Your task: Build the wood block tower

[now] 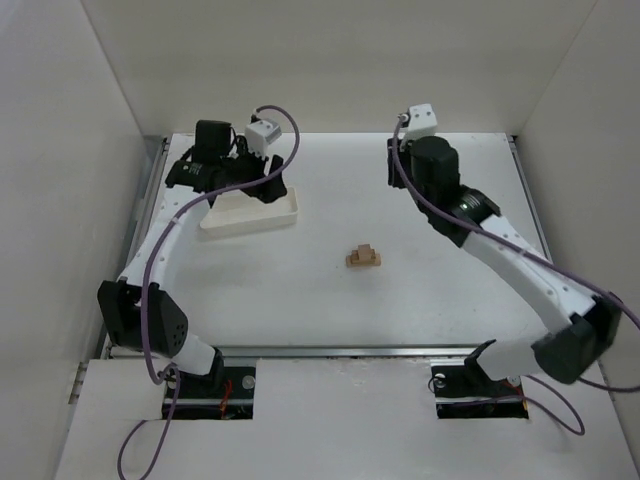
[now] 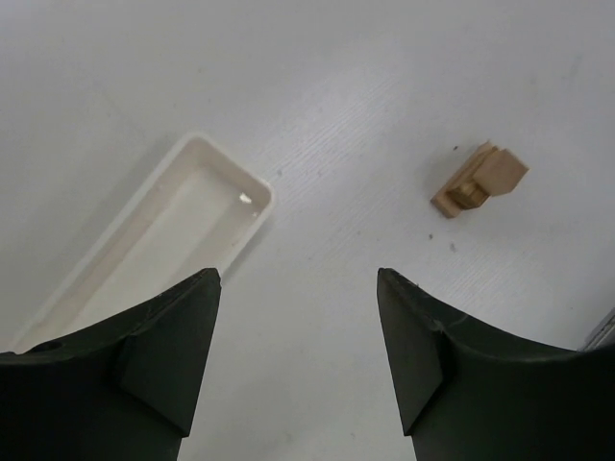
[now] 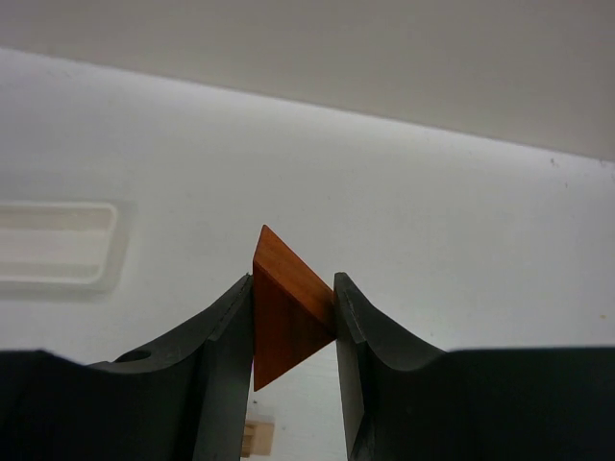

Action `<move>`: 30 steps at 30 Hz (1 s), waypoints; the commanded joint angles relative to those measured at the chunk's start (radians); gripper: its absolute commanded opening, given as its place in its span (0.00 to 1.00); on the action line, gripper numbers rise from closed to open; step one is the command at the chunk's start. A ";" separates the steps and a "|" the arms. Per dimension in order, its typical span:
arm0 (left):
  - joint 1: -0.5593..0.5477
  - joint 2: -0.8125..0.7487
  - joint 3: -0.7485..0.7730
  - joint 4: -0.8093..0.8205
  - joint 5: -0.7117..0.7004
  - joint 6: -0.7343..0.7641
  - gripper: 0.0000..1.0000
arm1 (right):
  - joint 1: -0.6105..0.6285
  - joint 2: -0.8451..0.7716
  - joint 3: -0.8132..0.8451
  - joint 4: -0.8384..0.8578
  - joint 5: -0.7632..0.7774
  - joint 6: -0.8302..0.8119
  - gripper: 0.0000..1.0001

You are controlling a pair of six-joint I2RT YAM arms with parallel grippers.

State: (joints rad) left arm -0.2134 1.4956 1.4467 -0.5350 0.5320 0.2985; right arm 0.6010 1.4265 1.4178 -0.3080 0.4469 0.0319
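A small stack of light tan blocks [image 1: 363,257] stands on the white table near the middle; it also shows in the left wrist view [image 2: 479,181] and low between the right fingers [image 3: 256,437]. My right gripper [image 3: 293,288] is shut on the orange-red triangular wedge [image 3: 283,312], one corner pointing up, held in the air. From above, the right gripper [image 1: 397,168] hangs at the back right, well away from the stack. My left gripper [image 2: 298,288] is open with nothing between its fingers, hovering by the white tray [image 2: 192,144], at the back left [image 1: 262,185].
The long white tray [image 1: 250,222] lies at the back left with nothing visible inside, and it appears at the left of the right wrist view [image 3: 58,245]. White walls enclose the table on three sides. Both arm bases sit at the near edge.
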 commanded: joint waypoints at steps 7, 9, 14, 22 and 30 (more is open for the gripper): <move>-0.039 0.044 0.400 -0.160 0.269 0.051 0.66 | 0.144 -0.322 -0.207 0.233 -0.066 -0.075 0.00; -0.049 0.045 0.443 -0.190 0.279 0.074 0.66 | 0.187 -0.351 -0.220 0.233 -0.076 -0.085 0.00; -0.081 0.043 0.480 -0.226 0.332 0.071 0.69 | 0.359 -0.406 -0.229 0.233 0.073 -0.210 0.00; -0.158 0.083 0.587 -0.407 0.289 0.206 0.71 | 0.660 -0.359 -0.440 0.657 0.513 -0.738 0.00; -0.158 0.075 0.587 -0.474 0.399 0.362 0.75 | 0.703 -0.288 -0.575 1.076 0.641 -0.996 0.00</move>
State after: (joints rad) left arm -0.3714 1.6016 2.0125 -0.9649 0.8539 0.5507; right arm 1.2896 1.1542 0.8520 0.4603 0.9665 -0.8108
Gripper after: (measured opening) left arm 0.747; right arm 0.404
